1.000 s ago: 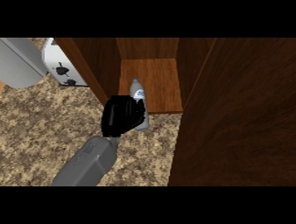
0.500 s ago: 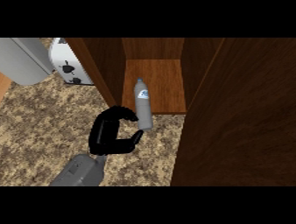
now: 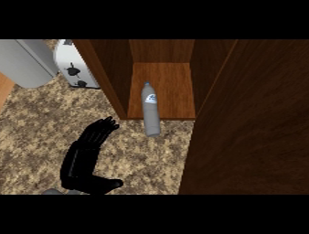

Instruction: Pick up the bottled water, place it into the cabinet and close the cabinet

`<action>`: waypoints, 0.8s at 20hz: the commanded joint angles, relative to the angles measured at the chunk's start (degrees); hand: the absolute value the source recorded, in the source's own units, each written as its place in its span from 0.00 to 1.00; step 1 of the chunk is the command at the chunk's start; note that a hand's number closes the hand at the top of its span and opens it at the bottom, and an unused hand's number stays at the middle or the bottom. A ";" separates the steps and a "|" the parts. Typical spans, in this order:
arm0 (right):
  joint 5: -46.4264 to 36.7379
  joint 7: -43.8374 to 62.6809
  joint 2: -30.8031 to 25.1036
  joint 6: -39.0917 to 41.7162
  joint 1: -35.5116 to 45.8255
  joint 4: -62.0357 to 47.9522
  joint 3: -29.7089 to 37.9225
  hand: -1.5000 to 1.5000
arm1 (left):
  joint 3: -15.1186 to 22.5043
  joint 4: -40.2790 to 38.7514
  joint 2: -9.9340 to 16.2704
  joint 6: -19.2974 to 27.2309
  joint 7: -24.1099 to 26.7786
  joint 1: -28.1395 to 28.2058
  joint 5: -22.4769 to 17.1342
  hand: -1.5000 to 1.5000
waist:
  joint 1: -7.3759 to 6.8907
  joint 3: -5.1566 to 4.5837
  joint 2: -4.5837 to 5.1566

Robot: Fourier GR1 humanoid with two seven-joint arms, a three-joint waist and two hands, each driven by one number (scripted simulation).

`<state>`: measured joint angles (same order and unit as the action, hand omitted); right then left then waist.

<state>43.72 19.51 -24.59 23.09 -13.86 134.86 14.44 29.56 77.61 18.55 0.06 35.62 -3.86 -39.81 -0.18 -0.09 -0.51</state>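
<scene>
Left hand (image 3: 86,155) sits open on the counter (image 3: 29,132), fingers straight, holding nothing, apart from the bottled water (image 3: 150,112). I see the bottle standing just in front of the cabinet (image 3: 164,77), cap up, base on the counter. I judge it light-to-moderate, rigid, smooth, prone to rolling; I'd grip mid-body, below the label. Right hand isn't visible.
</scene>
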 commanded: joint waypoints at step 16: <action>-14.57 7.42 4.62 -15.00 12.25 11.33 -33.02 1.00 | -11.12 14.85 18.70 -4.34 4.98 18.03 -0.86 0.00 | -1.00 -0.33 -0.45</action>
<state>41.86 23.42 -21.03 13.74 -5.09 135.05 -12.53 19.59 90.79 35.98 -3.15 39.55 12.66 -40.42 -0.91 -0.30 -0.92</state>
